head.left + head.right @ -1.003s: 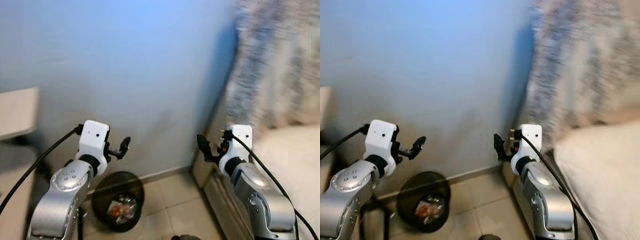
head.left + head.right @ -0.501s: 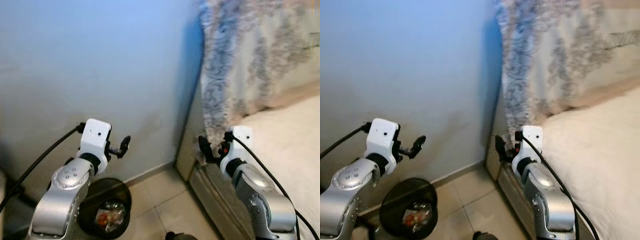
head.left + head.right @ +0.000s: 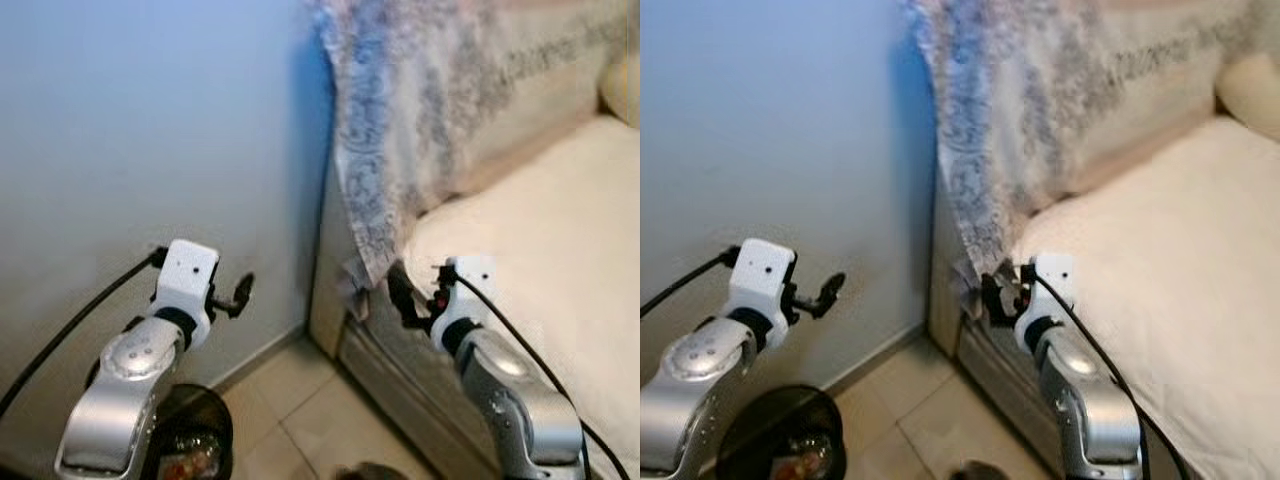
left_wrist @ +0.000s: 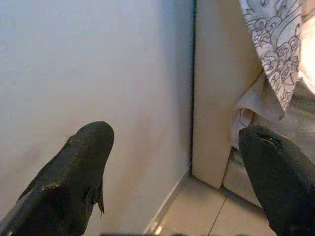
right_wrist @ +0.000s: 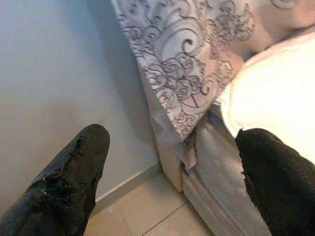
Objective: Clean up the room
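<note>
Both arms are raised before a pale blue wall (image 3: 150, 120). The left end effector (image 4: 172, 172) is spread wide and empty, as is the right end effector (image 5: 172, 177), near the corner of a cream bed (image 3: 540, 230) draped with a grey swirl-patterned cloth (image 5: 187, 64). A round black trash bin (image 3: 790, 440) with litter sits on the tiled floor (image 3: 290, 420) below the left arm.

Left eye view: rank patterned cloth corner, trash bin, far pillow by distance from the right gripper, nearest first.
1. Patterned cloth corner, hanging just beside the right gripper.
2. Trash bin, on the floor to the robot's left.
3. Pillow, far end of the bed, right.
</note>
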`<state>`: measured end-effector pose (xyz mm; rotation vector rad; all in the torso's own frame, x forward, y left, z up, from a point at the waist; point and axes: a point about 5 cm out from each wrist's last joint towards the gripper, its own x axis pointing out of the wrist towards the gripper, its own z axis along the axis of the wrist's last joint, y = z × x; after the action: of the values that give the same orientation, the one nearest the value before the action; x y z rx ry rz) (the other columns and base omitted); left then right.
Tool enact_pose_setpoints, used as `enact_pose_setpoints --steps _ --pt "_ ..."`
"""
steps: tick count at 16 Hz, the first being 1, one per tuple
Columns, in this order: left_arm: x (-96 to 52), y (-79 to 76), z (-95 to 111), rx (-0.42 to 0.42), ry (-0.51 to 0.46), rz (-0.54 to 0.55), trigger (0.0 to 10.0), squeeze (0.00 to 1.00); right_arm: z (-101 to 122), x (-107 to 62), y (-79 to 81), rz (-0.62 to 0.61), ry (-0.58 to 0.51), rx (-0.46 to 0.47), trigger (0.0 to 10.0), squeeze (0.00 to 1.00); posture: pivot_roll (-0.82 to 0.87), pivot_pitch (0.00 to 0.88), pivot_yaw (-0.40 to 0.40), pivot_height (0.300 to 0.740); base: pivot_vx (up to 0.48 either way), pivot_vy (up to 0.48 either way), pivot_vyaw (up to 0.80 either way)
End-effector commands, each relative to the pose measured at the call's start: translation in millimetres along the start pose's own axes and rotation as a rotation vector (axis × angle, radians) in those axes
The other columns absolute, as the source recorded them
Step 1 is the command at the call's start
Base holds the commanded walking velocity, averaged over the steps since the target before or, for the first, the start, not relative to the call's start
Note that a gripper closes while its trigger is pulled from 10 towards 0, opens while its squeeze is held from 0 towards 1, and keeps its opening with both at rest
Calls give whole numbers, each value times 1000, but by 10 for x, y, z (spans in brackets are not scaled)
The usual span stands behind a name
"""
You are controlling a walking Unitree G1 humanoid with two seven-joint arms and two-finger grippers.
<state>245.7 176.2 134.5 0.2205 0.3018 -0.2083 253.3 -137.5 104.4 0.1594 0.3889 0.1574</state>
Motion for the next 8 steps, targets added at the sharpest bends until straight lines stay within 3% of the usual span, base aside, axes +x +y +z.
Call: enact_pose_setpoints --steps 1,4,8 --pt "22 -48 27 -6 -8 -14 10000 0 -2 -11 -83 -39 3 -3 10000 0 -39 0 -14 740 0 0 -800" --pt "28 -47 26 26 -4 -10 10000 0 -4 -13 -77 -39 8 -5 10000 0 -41 0 -15 740 0 0 -800" --pt "18 -48 61 -10 -29 -18 10000 0 -3 -8 -77 -40 10 -7 10000 0 -40 0 -15 740 0 0 -800"
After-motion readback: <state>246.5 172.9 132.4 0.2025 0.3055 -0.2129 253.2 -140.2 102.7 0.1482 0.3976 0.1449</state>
